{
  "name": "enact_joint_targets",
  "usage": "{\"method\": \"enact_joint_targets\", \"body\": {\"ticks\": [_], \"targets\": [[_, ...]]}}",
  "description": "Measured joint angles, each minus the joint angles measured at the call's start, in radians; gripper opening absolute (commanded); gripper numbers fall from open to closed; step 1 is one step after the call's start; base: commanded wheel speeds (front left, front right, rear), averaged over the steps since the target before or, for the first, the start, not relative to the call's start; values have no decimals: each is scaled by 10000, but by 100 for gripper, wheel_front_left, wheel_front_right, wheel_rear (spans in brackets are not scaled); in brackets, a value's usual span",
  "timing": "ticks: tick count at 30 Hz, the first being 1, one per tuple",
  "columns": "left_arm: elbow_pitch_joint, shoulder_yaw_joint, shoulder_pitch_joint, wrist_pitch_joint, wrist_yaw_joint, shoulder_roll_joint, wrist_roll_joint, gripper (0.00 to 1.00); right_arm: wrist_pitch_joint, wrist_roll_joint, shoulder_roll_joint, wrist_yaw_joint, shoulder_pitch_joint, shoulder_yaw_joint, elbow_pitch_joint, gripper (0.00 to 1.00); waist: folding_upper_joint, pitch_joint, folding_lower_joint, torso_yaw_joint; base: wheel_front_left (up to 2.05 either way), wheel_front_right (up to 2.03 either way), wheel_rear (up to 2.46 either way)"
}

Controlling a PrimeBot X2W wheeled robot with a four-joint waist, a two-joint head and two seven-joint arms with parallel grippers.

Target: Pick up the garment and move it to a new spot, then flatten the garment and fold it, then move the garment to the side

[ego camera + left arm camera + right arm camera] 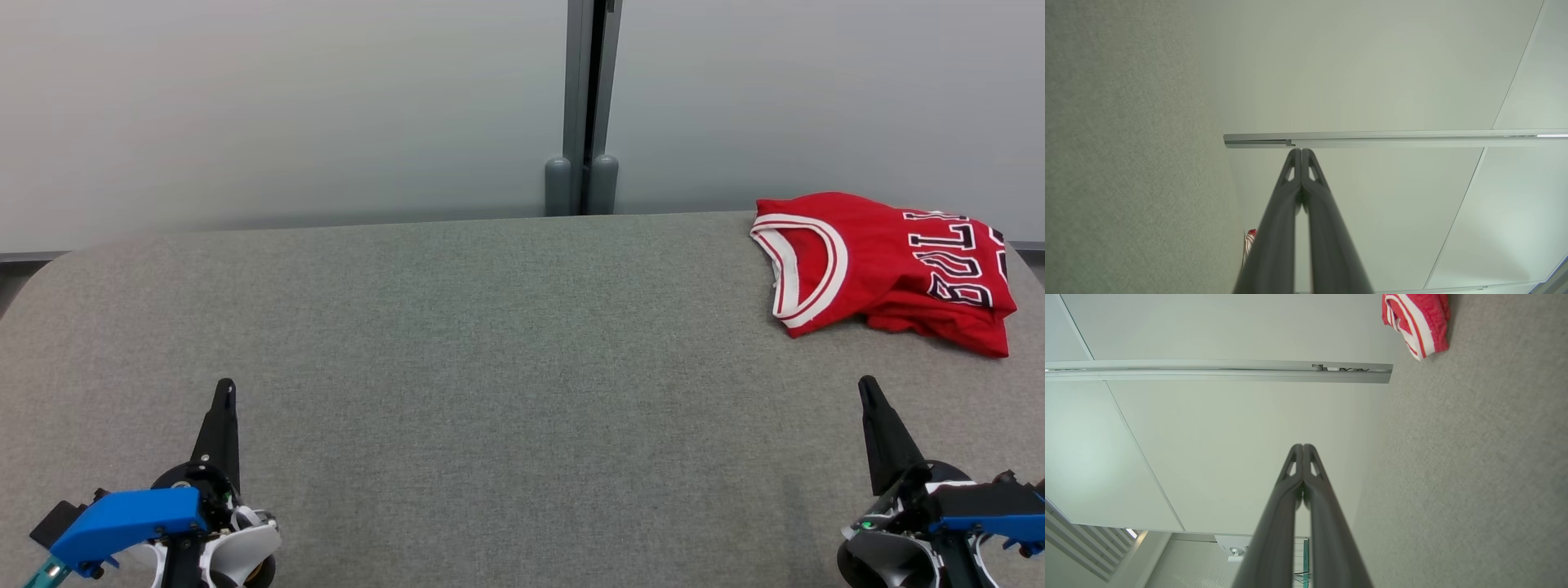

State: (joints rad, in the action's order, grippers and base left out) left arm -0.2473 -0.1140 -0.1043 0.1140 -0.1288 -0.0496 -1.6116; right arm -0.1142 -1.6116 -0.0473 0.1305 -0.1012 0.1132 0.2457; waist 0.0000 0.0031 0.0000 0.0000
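Left tool (225, 390) and right tool (868, 388) empty; garment (886, 261) far right.
Both your tools are pressed together at the near table (506, 351) edge. The bunched red garment lies by the far right rim, so a shallow pinch or careless drag could push it off.

jersey (886, 261): bright red, white trim with thin red stripes, black lettering edged in white
bench (490, 367): plain heathered grey, no pattern really
wall (286, 106): pale grey-white
left hand (225, 385), right hand (867, 382): black, blue and white further back
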Motion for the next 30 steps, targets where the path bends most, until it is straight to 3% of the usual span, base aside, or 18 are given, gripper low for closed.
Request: {"method": "enact_joint_targets", "body": {"ticks": [30], "targets": [[0,0,0,0,0,0,0,0,0,0,0,0,-1,0,0,0,0,0,0,0,0,0,0]]}}
